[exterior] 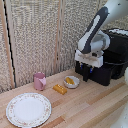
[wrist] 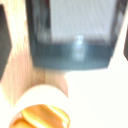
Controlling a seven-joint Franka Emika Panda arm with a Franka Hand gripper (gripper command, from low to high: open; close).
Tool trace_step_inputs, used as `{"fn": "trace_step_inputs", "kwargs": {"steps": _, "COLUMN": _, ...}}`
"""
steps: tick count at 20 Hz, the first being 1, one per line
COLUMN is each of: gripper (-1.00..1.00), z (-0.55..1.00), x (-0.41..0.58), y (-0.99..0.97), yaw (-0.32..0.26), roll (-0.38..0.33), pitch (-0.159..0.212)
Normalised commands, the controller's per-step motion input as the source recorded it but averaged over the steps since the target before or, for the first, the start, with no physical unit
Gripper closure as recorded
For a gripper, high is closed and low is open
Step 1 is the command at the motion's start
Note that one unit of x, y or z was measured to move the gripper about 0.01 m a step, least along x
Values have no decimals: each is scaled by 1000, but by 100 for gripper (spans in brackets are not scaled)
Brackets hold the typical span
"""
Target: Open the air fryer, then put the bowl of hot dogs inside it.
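Hot dogs [exterior: 70,80] fill the bowl [exterior: 72,85] at frame centre, beside my end effector [exterior: 87,74], whose finger spread I cannot tell.

White arm [exterior: 95,30], seemingly grey-jointed.

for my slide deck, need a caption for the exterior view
Robot claw hovering by the open air fryer, beside a bowl of hot dogs.
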Motion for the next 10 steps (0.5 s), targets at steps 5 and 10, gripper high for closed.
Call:
{"fn": "trace_step_inputs", "kwargs": {"steps": 5, "gripper": -100, "z": 525, "x": 19, "y": 239, "yaw": 0, "roll": 131, "pitch": 1}}
{"fn": "trace_step_inputs", "kwargs": {"steps": 10, "gripper": -100, "z": 242, "x": 0, "y": 357, "yaw": 3, "roll": 159, "pitch": -13}}
